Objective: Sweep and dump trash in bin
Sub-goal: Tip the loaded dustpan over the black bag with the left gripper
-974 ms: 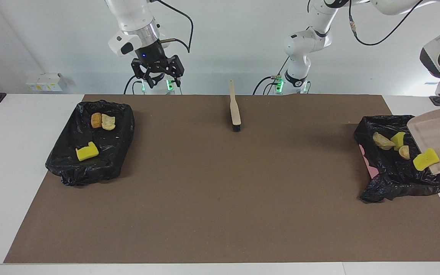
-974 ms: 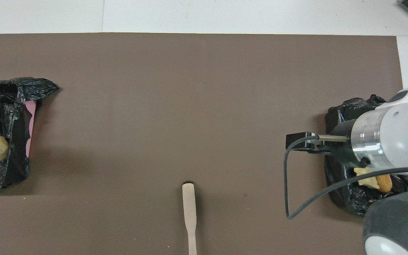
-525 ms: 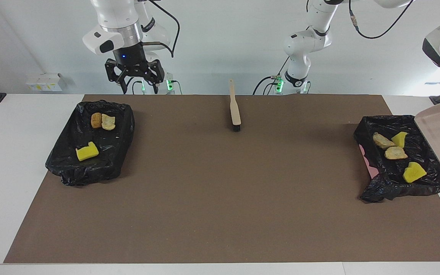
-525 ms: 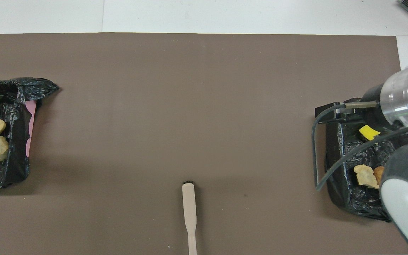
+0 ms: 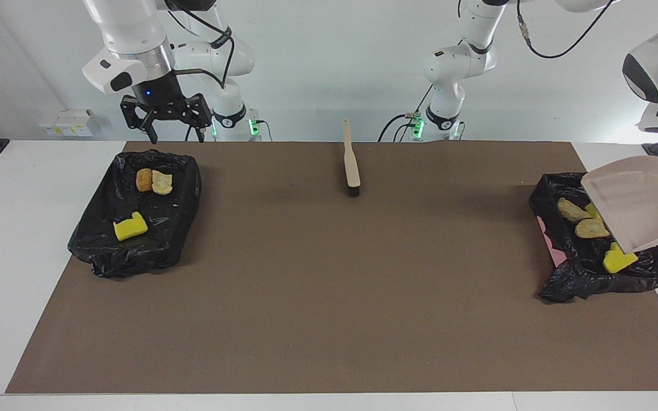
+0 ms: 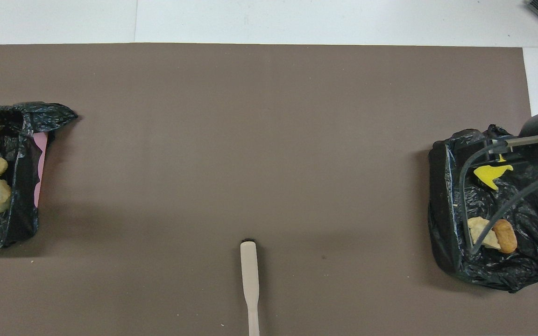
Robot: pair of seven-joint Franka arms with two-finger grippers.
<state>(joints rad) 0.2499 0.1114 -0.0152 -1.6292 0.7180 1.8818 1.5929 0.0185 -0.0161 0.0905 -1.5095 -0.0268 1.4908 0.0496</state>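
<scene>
Facing view: the right gripper [image 5: 168, 127] hangs in the air with its fingers apart and holds nothing. It is over the edge of the bin [image 5: 189, 188] at the right arm's end of the table. Three bits of trash [image 5: 130, 227] lie in that bin, one yellow and two tan.

The left gripper is out of the picture, with its fingers partly open. A dustpan [image 5: 643, 202] hangs tilted over the second bin [image 5: 552, 194], at the left arm's end; I cannot tell what holds the pan. Four more scraps [image 5: 592, 229] lie in this bin, partly under the pan.

The brush [image 5: 352, 162] lies on the brown mat [image 5: 329, 297], between the bins and near the robots.
</scene>
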